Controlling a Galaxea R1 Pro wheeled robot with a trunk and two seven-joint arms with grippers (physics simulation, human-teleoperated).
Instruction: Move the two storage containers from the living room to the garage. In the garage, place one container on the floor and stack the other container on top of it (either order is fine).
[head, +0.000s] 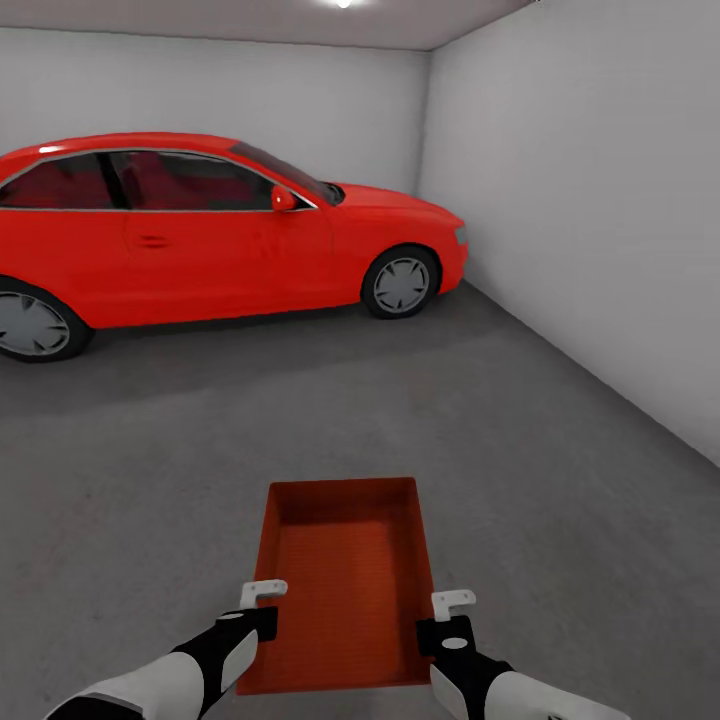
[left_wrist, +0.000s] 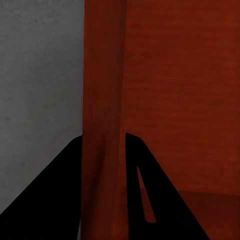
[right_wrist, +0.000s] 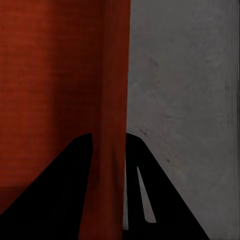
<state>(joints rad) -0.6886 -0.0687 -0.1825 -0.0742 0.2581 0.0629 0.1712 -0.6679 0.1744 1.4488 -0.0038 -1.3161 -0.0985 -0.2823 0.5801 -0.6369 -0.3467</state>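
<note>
Both grippers pinch the long walls of one storage container (head: 345, 585) — left gripper (head: 262, 605) on its left wall, right gripper (head: 448, 615) on its right — carried level well above the garage floor (head: 560, 520). Lower it evenly, releasing both together. Beyond: one red car (head: 210, 235).

Garage: red car (head: 200, 235), dark grey concrete floor (head: 560, 450), bare walls (head: 600, 180).
</note>
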